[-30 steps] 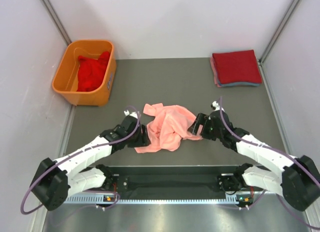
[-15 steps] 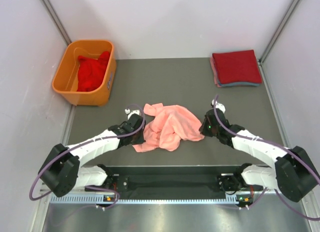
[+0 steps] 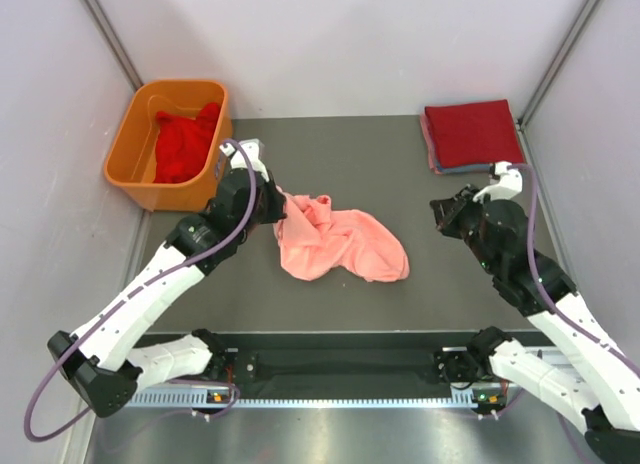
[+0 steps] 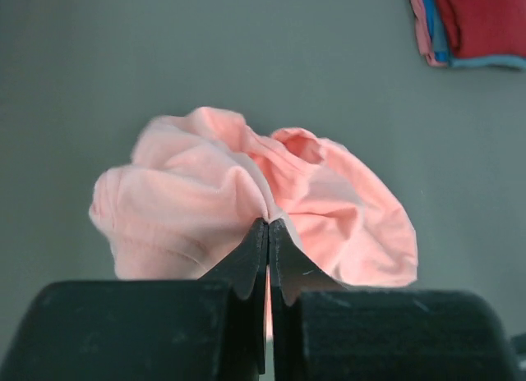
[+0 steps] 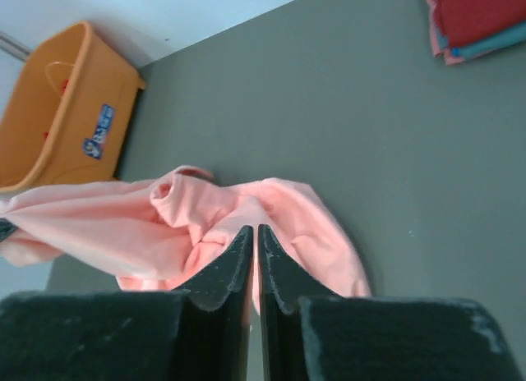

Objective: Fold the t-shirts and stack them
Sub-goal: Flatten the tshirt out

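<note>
Midway across the table (image 3: pixel 380 164), your left gripper (image 3: pixel 274 206) pinched an edge of the crumpled salmon-pink t-shirt (image 3: pixel 345 252). Your right gripper (image 3: pixel 443 212) sat clenched on nothing, well apart. Pulling one-sided could have bunched it.

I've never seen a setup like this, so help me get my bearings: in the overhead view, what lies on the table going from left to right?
First the orange tub → salmon-pink t-shirt → folded stack of t-shirts.
</note>
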You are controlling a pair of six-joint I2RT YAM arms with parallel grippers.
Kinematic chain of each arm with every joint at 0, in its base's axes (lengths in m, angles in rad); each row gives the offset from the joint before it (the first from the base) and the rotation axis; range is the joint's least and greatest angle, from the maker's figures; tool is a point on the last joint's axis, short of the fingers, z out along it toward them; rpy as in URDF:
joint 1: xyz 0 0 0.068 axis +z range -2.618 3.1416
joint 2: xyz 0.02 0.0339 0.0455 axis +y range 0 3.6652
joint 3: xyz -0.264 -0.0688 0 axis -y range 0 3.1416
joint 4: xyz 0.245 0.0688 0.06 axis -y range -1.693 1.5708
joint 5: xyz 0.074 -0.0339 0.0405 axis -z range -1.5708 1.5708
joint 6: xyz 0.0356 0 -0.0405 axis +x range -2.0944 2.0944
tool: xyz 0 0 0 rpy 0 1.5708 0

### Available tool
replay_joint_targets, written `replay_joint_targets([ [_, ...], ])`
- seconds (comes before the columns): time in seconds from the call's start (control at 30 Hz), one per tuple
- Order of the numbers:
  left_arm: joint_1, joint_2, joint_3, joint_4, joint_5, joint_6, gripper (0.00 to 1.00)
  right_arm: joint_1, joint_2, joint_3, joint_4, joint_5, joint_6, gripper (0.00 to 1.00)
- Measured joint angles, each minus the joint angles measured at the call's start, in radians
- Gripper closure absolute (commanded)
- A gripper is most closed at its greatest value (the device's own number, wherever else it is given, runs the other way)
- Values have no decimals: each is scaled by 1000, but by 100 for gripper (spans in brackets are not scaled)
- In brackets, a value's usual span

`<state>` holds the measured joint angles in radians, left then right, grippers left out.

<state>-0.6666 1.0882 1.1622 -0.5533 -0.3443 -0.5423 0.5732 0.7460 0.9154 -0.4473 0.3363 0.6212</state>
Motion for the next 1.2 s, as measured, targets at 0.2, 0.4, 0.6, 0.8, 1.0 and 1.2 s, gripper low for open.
replay_joint_targets([
  [0.2,0,19,-6,-20,85,6,100,0,20,-199,91,-147,34,61],
  [0.4,0,20,-12,-64,84,7,100,0,264,-363,144,-249,74,49],
  [0.6,0,15,-12,-105,53,18,100,0,382,-396,220,-281,132,38],
  [0.8,0,-7,-12,-113,44,18,100,1,447,-435,335,-278,158,44],
  [1.0,0,-6,-12,-113,52,18,100,1,537,-434,426,-275,165,87],
  [1.2,0,28,66,-163,43,43,100,0,510,-278,221,-179,96,100],
])
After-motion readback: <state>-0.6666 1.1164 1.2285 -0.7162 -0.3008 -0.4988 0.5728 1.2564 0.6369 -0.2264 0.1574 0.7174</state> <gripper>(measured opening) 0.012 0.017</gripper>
